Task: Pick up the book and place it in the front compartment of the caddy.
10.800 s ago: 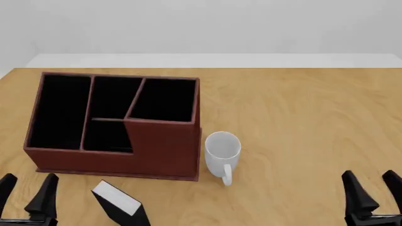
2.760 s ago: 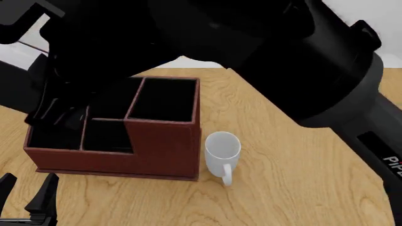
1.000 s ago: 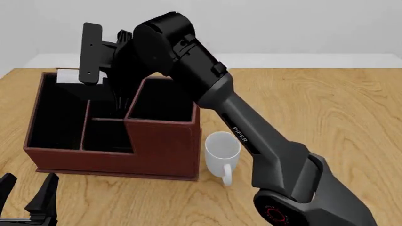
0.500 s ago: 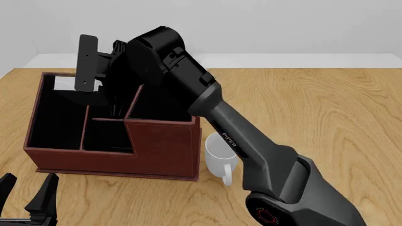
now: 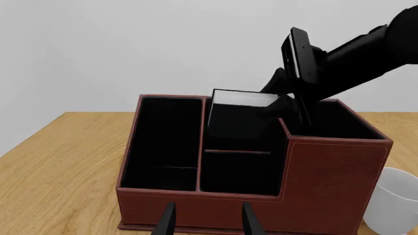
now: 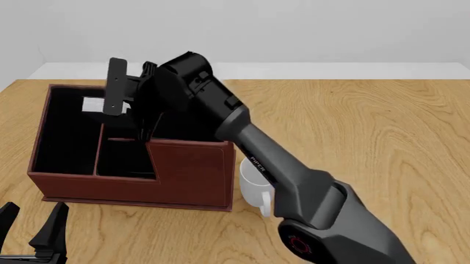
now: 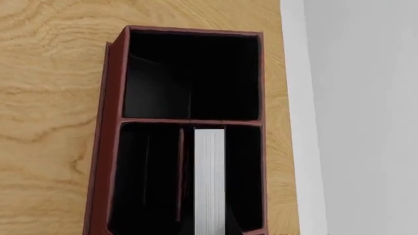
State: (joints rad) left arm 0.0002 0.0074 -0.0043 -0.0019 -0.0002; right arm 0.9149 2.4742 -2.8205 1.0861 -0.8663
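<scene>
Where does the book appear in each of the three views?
Front view: book, white edge over the caddy's far-left part.
Left wrist view: book tilted above the caddy's middle, beside the right arm.
Right wrist view: book's white edge, bottom centre.
Shared landmark: the caddy.

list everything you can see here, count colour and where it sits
caddy: one, reddish-brown with black inside, four compartments, on the left part of the table
book: one, black cover with white page edges, tilted in the air above the caddy's middle
mug: one, white, on the table just right of the caddy, partly hidden by the right arm
table: one, light wood grain, under everything
wall: plain pale grey, behind the table
left gripper: one, black, low at the near left corner, fingers apart, holding nothing
right gripper: one, black, on the arm reaching over the caddy, at the book; whether it grips cannot be made out
</scene>
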